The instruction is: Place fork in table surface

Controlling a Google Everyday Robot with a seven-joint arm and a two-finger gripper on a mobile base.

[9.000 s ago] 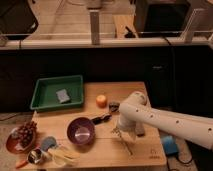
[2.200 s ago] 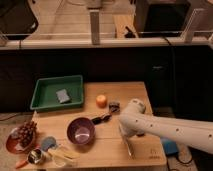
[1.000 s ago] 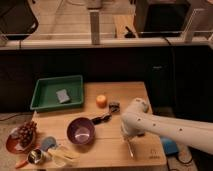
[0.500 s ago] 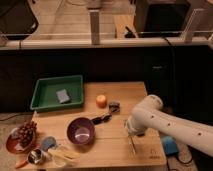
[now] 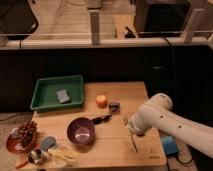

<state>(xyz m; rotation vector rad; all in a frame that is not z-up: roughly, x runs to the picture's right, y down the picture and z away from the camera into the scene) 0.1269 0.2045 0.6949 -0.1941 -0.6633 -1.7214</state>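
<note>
A: Where is the fork [image 5: 131,136] at this point?

B: On the right part of the wooden worktop [image 5: 107,150], a thin silver line running from near the arm's front end down toward the near edge. Whether its lower end rests on the wood or hangs just above it, I cannot tell.

A: And the pincer [image 5: 131,128]?

B: Tucked under the white arm's rounded end, just above the fork's upper part. Its fingers are pressed together; I judge they pinch the fork's top, though the contact itself is hidden by the arm.

A: How would the fork handle?

B: Light, stiff metal, so it will not bend or sag. Smooth too, so probably slippery between 2 flat fingers, and it could swivel if pinched off-centre. Not fragile; a short drop would only make it clatter or bounce.

A: Best place to hold it?

B: Across the narrow handle, near the middle for balance, away from the tines.

A: Anything close by?

B: The purple bowl [image 5: 81,131] and a small dark object [image 5: 101,119] lie to the left, apart from it.
</note>
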